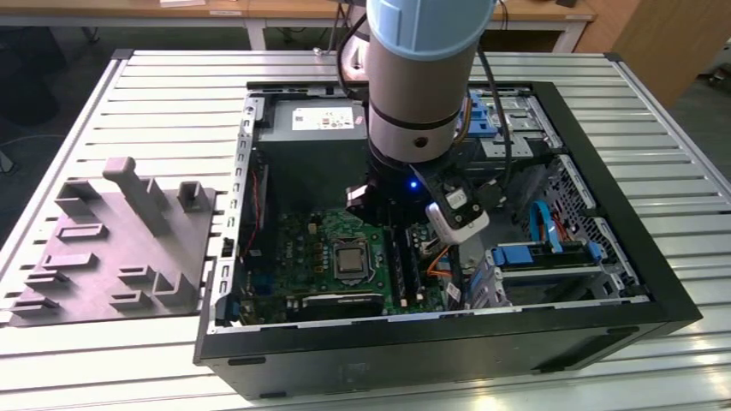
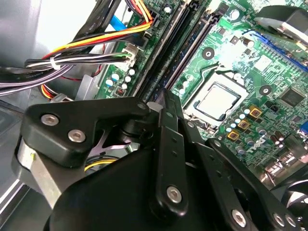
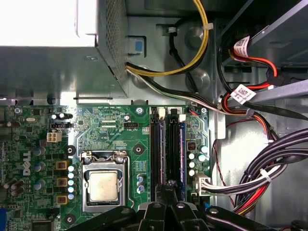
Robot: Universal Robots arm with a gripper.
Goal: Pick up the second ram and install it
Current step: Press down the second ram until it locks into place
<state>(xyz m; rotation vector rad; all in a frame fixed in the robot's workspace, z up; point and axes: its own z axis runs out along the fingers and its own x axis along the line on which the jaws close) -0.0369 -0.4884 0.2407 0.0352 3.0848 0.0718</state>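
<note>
I have the arm (image 1: pixel 417 77) standing almost straight down into the open computer case (image 1: pixel 639 257), which lies on its side on the slatted metal surface (image 1: pixel 171 86), toward the middle of it. The wrist hangs over the green motherboard (image 1: pixel 303 248), on the side nearer the drive bays than the processor socket (image 1: pixel 348 259). In the first wrist view I see the end effector (image 3: pixel 169 192) directly above the black memory slots (image 3: pixel 156 149), its black fingers (image 3: pixel 169 185) drawn close together over the slot line, and a thin dark blue-green edge, the second ram (image 3: pixel 182 154), runs along one slot just beside them. I cannot tell for certain whether the fingers clamp that stick or only rest above it, because the finger linkage covers the near end of the slots. In the second wrist view the end effector's black links (image 2: pixel 163 144) block much of the frame; beyond them I make out the memory slots (image 2: pixel 185 53) running away past the processor socket (image 2: pixel 219 101), but the fingertips themselves are hidden behind the linkage. Bundled cables (image 3: pixel 269 163) crowd the case wall beside the slots. In the exterior view the arm hides only the far end of the slots, but the stick's seating is too small to make out there. A grey fixture block (image 1: pixel 120 248) sits on the surface near the edge at the exterior view's left, close beside the case.
</note>
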